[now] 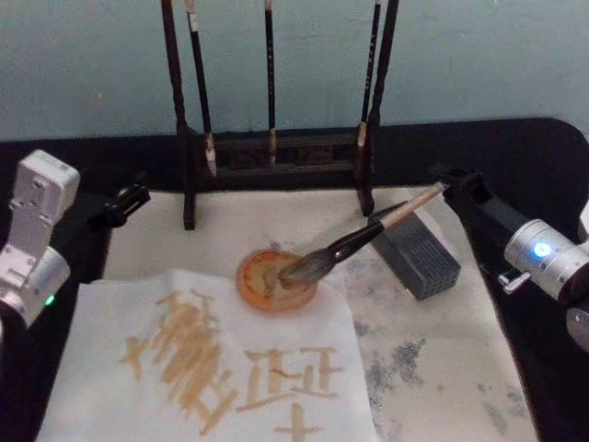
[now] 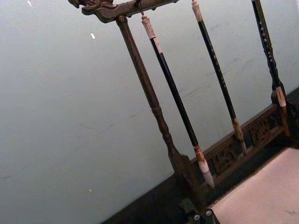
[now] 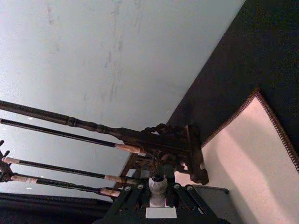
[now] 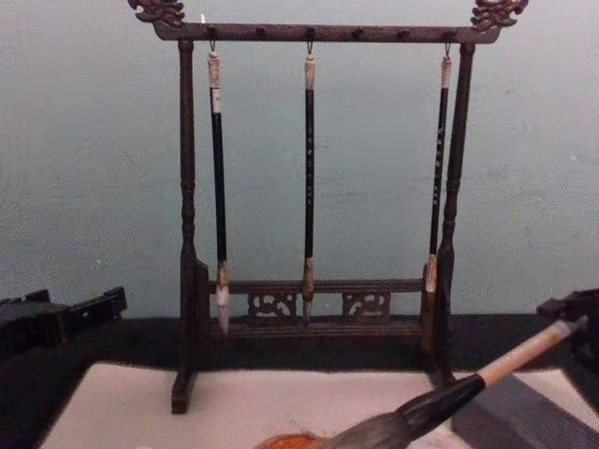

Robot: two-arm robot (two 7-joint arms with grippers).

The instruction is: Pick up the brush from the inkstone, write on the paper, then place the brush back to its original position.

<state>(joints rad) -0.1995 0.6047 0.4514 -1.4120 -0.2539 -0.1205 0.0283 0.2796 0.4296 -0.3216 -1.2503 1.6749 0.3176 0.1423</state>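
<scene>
The brush [image 1: 350, 247] lies slanted, its bushy tuft in a round orange dish [image 1: 262, 287] and its beige handle held over the dark grey inkstone block [image 1: 419, 253]. My right gripper [image 1: 447, 188] is at the handle's upper end, shut on it. In the right wrist view the handle's end [image 3: 158, 184] sits between the fingers. The chest view shows the brush [image 4: 440, 402] low at the right. The cream paper [image 1: 442, 368] covers the table under everything and carries grey stains. My left gripper [image 1: 136, 196] rests open at the paper's far left corner, away from the brush.
A wooden brush rack [image 1: 276, 152] with three slim dark hanging brushes stands along the paper's far edge. A white sheet [image 1: 101, 331] with orange-brown strokes lies on the front left. Black cloth [image 1: 543, 157] surrounds the paper.
</scene>
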